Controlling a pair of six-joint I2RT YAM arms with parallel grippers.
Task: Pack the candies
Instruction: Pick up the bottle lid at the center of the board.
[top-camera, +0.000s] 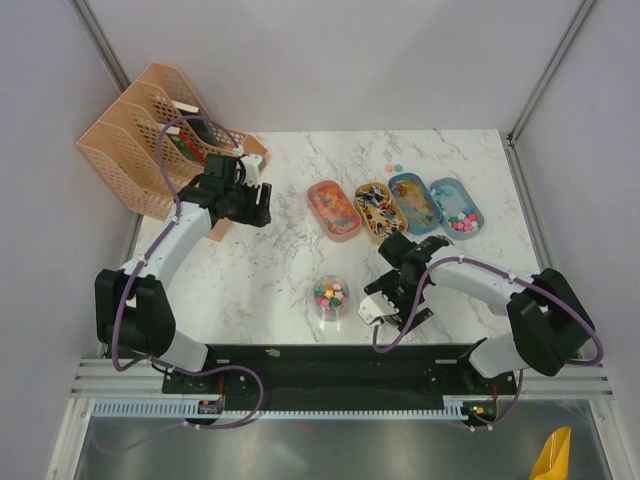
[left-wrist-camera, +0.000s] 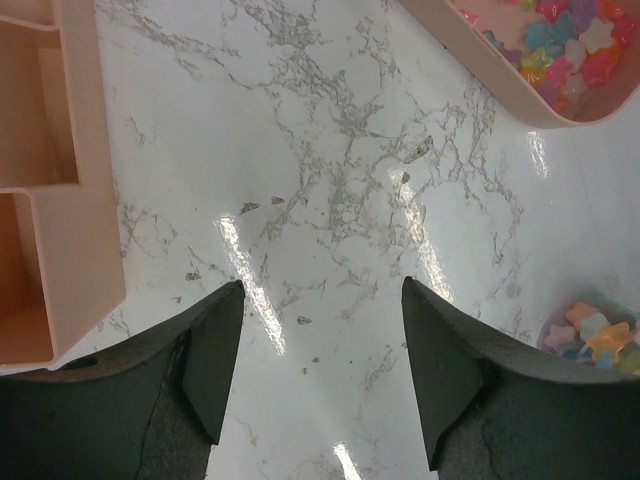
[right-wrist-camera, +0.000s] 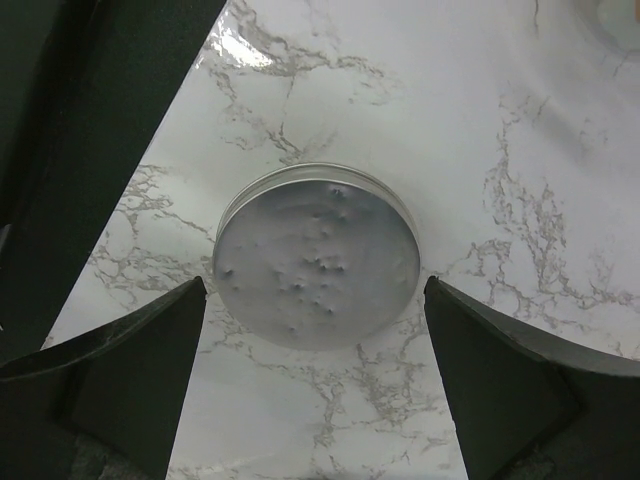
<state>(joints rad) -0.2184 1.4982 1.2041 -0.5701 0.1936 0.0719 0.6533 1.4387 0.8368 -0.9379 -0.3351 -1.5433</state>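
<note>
Overhead, marble tabletop (top-camera: 285, 265) with candies (top-camera: 335, 208), pale walls (top-camera: 330, 60)

Four oval trays (top-camera: 310, 194) of candies (top-camera: 336, 209) sit in a row on the marble bench (top-camera: 280, 265). Nearer the arms, a clear jar (top-camera: 330, 318) of coloured candies stands beside the right pincer (top-camera: 392, 310). The left pincer (top-camera: 255, 205) hovers by a peach mesh file rack (top-camera: 140, 140).

The jar (left-wrist-camera: 552, 345) is cut off by the right edge of the left wrist view, so only a few star candies (left-wrist-camera: 590, 335) in it show. Above the jar there, the orange tray (left-wrist-camera: 505, 70) runs off the top corner. In the top view, loose bits (top-camera: 393, 166) far past the jar are too small to name.
</note>
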